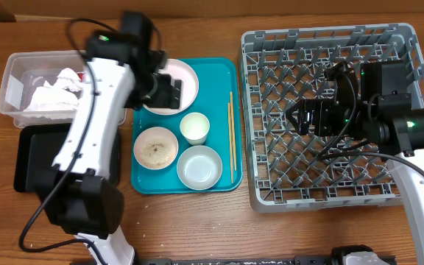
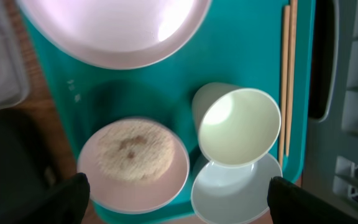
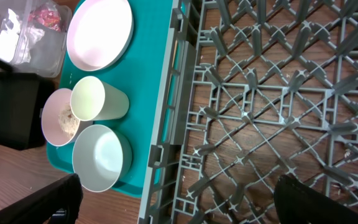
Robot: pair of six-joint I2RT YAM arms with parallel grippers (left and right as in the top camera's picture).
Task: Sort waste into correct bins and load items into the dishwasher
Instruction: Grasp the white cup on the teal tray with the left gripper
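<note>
Two-handed, hovering over the counter (image 1: pixel 197 221) and gripping nothing. Holding the left end effector (image 1: pixel 174 92) above the teal tray (image 1: pixel 219 73), jaws spread wide apart with nothing between them. Covering part of the round pale plate (image 1: pixel 188 72), which is lying directly beneath that end effector at the tray's far end. Finding the rice bowl (image 2: pixel 132 162), with white rice grains (image 2: pixel 129 152) in its bottom, below the end effector and toward the arm's base. Seeing the small white cup (image 2: pixel 238 127) standing upright just beside that bowl, and the second pale bowl (image 2: pixel 229 196) right against the cup, closer again to the base. Spotting the chopsticks (image 1: pixel 231 136) lying side by side along the tray edge, on the rack side of the left end effector. Noting the clear tub (image 1: pixel 13 81) on the left end effector's outer side, holding crumpled napkins (image 1: pixel 54 96) and the red wrapper (image 3: pixel 42 15). Placing the black tray (image 1: pixel 39 158) nearer the base, just beside the tub and largely hidden under the left arm. Holding the right end effector (image 1: pixel 304 118) over the grey dish rack (image 1: pixel 252 110), jaws standing fully apart and clasping nothing. Pointing down at the rack's grid and pegs, with the teal tray just beside the rack on the right end effector's inner side.
</note>
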